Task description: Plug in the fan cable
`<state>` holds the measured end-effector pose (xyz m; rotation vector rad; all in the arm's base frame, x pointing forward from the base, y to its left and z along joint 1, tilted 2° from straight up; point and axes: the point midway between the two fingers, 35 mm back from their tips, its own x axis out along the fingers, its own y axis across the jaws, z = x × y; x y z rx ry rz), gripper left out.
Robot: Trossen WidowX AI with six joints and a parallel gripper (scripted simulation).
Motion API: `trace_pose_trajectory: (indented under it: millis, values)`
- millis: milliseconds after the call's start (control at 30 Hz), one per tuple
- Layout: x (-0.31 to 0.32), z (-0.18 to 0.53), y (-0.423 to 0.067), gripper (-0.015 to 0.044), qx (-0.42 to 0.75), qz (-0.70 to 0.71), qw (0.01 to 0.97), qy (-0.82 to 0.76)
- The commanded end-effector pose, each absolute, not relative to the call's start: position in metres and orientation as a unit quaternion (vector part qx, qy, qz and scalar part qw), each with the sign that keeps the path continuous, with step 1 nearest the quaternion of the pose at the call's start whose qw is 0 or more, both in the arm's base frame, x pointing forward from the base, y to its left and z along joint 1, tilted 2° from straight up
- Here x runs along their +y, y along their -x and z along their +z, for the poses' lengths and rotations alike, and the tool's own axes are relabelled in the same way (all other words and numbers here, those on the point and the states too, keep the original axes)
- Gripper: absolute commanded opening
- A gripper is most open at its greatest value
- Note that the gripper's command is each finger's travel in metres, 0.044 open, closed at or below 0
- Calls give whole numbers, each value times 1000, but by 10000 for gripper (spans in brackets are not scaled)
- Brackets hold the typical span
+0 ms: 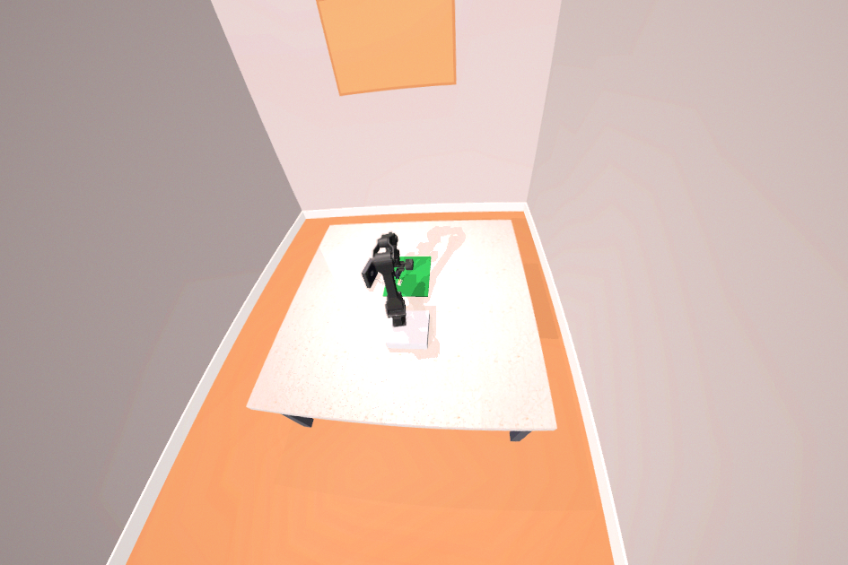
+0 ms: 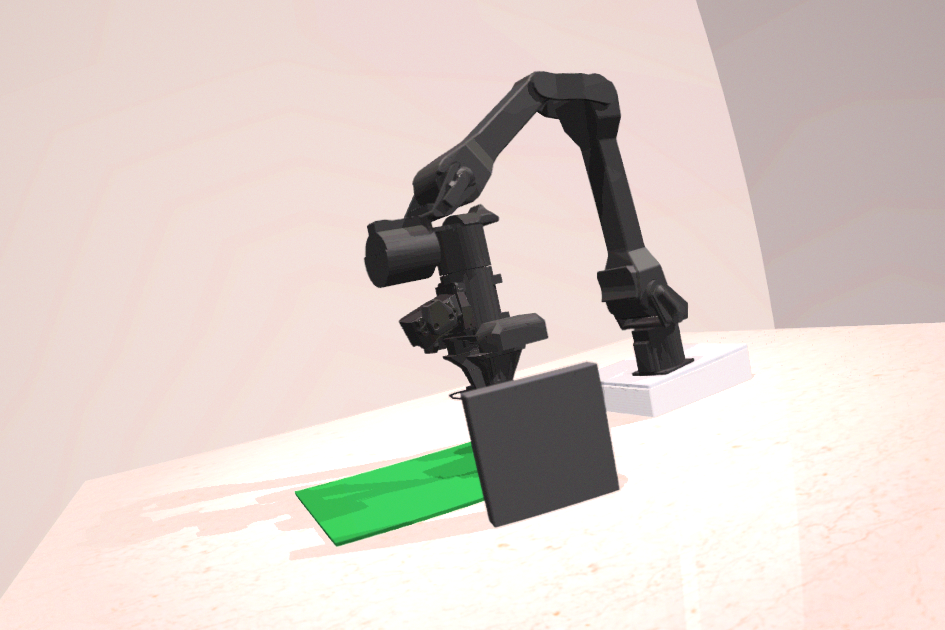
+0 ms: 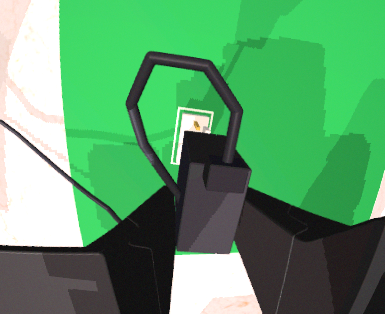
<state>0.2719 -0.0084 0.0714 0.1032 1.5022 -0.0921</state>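
Note:
My gripper [image 3: 199,193] [image 2: 488,377] is shut on the fan's dark grey plug [image 3: 212,197] and holds it above the green board [image 3: 283,8] [image 2: 384,497] [image 1: 419,276]. The white-framed four-pin header [image 3: 196,119] shows on the board just past the plug's far end, partly hidden by it. The plug's cable [image 3: 176,61] loops up over the plug, and a thin strand [image 3: 50,156] runs off to the left. The fan [image 2: 540,442] [image 1: 369,273], a dark grey square plate, stands on edge beside the board. In the exterior view it hides my fingertips.
The arm's white base block [image 2: 681,390] [image 1: 415,329] stands on the table [image 2: 785,482] [image 1: 477,373] behind the board. Walls stand close on the far and right sides of the table.

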Motion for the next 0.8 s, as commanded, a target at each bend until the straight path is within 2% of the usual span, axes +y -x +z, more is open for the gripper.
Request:
trace_pose_trajectory:
  millis: [0, 767]
  values:
    - [-9, 63, -270, 0, 685, -41, 726, -43]
    - [-10, 48, -273, 0, 684, -51, 726, -53]
